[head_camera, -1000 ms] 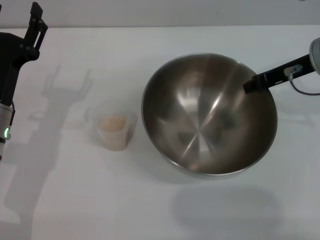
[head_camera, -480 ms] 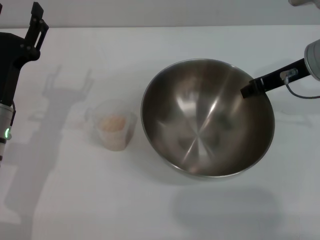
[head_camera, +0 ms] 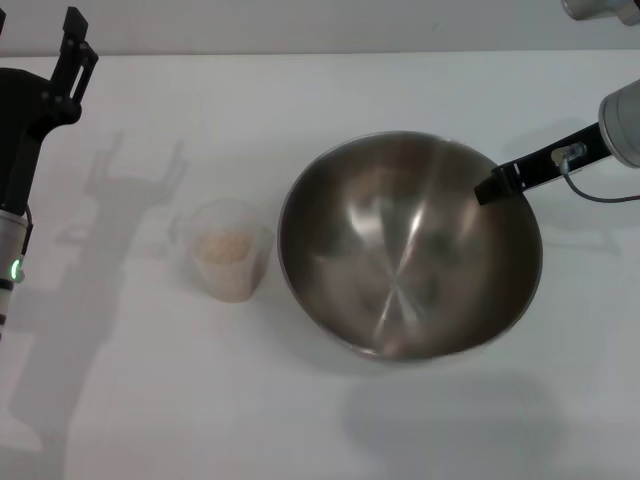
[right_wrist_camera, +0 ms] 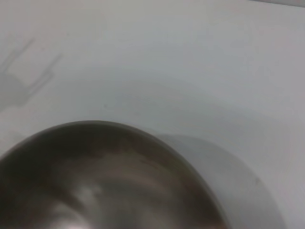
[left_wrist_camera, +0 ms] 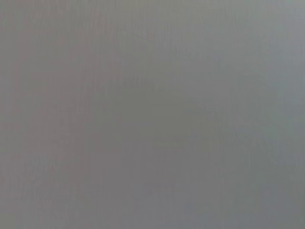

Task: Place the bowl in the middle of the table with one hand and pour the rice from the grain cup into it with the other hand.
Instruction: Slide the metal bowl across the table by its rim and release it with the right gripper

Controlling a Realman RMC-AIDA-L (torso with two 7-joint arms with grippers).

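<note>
The steel bowl (head_camera: 400, 250) sits tilted right of the table's middle, its shiny inside facing me. My right gripper (head_camera: 493, 186) reaches in from the right and is shut on the bowl's far right rim. The bowl's rim also shows in the right wrist view (right_wrist_camera: 119, 131). The clear grain cup (head_camera: 232, 275) stands upright on the white table (head_camera: 200, 400), just left of the bowl and apart from it. It holds pale rice (head_camera: 224, 245). My left gripper (head_camera: 40, 40) is raised at the far left, open and empty, well away from the cup.
The table's far edge (head_camera: 300, 52) runs along the top of the head view. Shadows of the left arm fall on the table left of the cup. The left wrist view shows only plain grey.
The bowl, held at its rim by the right gripper, has shifted toward the near side and slightly left, and its tilt has changed. The cup and left arm have not moved.
</note>
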